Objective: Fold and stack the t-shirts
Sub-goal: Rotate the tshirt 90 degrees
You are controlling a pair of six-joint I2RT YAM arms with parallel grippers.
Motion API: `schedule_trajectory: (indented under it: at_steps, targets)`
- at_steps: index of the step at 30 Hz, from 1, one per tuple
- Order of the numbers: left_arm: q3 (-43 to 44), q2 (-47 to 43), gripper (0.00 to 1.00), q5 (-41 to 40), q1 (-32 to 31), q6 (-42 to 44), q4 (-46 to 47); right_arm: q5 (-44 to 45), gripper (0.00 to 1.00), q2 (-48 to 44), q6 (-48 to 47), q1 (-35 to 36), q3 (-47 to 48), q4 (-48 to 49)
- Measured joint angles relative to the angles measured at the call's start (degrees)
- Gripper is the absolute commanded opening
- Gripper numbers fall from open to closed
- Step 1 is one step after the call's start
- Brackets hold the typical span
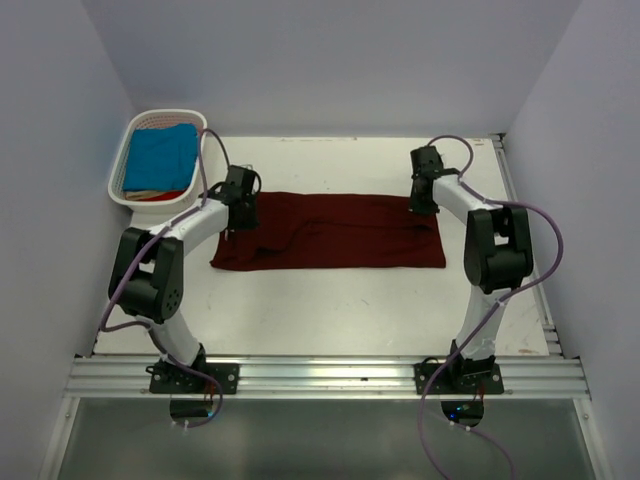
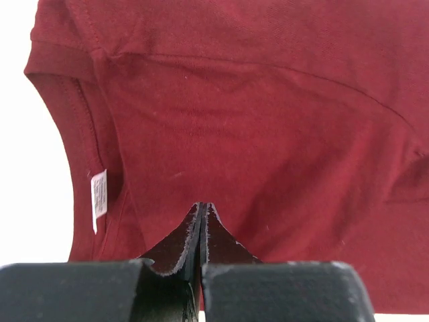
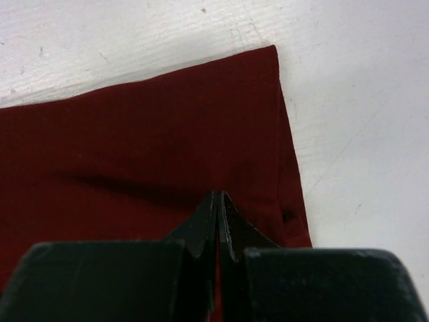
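the maroon t-shirt (image 1: pixel 330 232) lies flat just right of the basket (image 1: pixel 128 150), which holds the turquoise t-shirt (image 1: pixel 160 158). the left gripper (image 2: pixel 203 208) and right gripper (image 3: pixel 218 198) are closed tight over the maroon cloth; whether they pinch it is unclear.

We're looking down over the left gripper (image 2: pixel 203 208), and its two dark fingers are pressed together, just a thin line between them. Their tips sit over the maroon shirt (image 2: pixel 255 134), which fills nearly the whole frame. We can't tell if any cloth is pinched. On the left we see the curved neckband (image 2: pixel 75 117) with a small white label (image 2: pixel 98 194), and the white table (image 2: pixel 27 188) beside it. A seam (image 2: pixel 301 74) runs across the top.
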Motion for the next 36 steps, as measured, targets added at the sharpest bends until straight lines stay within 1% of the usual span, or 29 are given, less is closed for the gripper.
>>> schedule_trajectory:
  at_steps: [7, 12, 18, 22, 27, 32, 36]
  targets:
    - [1.03, 4.28, 0.0, -1.99, 0.07, -1.14, 0.59, -0.44, 0.0, 0.92, 0.33, 0.04, -0.7, 0.9]
    - [1.25, 7.76, 0.0, -2.38, 0.81, -2.62, 0.83, -1.51, 0.0, 0.92, 0.87, 0.04, -3.89, 1.84]
    - [7.39, 12.41, 0.0, -1.38, 1.7, -3.37, 0.85, -2.45, 0.0, -1.64, 1.55, 0.81, -8.55, 4.42]
    - [14.8, 17.84, 0.0, 0.59, 2.25, -3.3, 0.83, -2.71, 0.0, -5.4, 2.21, 3.85, -13.77, 5.18]
    - [27.02, 26.27, 0.0, 4.98, 2.73, -2.25, 0.61, -3.61, 0.0, -13.09, 3.85, 12.17, -23.63, 6.73]
    - [38.99, 34.47, 0.0, 12.39, 3.5, -1.25, 0.79, -6.67, 0.0, -21.03, 7.45, 18.99, -32.26, 6.82]
    - [46.56, 40.06, 0.0, 20.41, 4.87, -1.51, 1.31, -9.86, 0.0, -27.47, 11.58, 23.02, -38.1, 5.25]
